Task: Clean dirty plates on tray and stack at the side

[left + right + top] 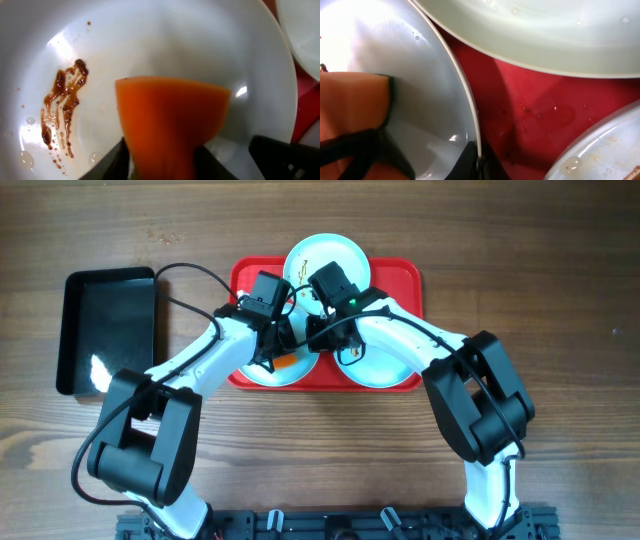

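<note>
Overhead: arms (pixel 400 340) partly hide plates (pixel 378 376).

Overhead view: soft, even light is falling from above, throwing only faint shadows beside the arms onto the table (pixel 560 260); a white glare patch is showing on the glossy black bin (pixel 108 330). Left wrist view: small highlights are glinting on the wet smeared plate (pixel 165 45), while the orange sponge (pixel 170 125) is blurring in the near foreground. Right wrist view: the upper left corner is washing out to white; the red tray (pixel 520 100) is rendering sharply.
</note>
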`<state>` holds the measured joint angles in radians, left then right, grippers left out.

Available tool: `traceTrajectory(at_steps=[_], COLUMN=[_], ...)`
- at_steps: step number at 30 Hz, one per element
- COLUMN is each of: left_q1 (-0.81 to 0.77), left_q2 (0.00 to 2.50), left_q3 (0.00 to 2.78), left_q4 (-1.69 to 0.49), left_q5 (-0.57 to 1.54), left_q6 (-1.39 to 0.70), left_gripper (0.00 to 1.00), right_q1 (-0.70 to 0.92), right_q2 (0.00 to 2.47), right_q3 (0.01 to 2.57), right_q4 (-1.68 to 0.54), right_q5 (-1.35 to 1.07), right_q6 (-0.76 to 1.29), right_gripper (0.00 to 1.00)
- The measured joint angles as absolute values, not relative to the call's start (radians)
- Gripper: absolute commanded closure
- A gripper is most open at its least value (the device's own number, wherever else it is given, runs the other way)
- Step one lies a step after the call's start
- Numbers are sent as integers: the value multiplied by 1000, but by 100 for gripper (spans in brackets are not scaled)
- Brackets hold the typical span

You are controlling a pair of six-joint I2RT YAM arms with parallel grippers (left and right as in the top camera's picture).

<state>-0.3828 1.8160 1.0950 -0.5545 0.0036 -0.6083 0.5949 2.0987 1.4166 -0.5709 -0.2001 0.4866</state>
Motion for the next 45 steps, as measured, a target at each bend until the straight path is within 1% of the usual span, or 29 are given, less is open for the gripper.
traceTrajectory(at_steps=[1,2,24,34,40,45], left_q1=[-383,-383,-385,-379,-333,-318], left_q2=[1816,1816,1810,1867,1869,1874], left_q3=[1095,1096,1098,1137,1139,1139], left_q4=[-553,-553,-549,-589,-630,-651], left_q5=[6,5,4,-130,-255,-309], left_q6=[-614,-615,-611,-611,-611,-611], left_gripper=[96,96,96,96,96,96], right_q1=[595,595,595,595,595,595], right_q2=[2099,2099,2099,2099,2099,2099], right_q3=[1417,1417,1417,1420,1422,1426], right_q4=[-571,-571,-571,-583,-592,-603], right_q5=[-200,-200,-200,-197,-198,-198], right_q6=[487,487,500,501,501,501], right_gripper=[96,96,96,96,96,96])
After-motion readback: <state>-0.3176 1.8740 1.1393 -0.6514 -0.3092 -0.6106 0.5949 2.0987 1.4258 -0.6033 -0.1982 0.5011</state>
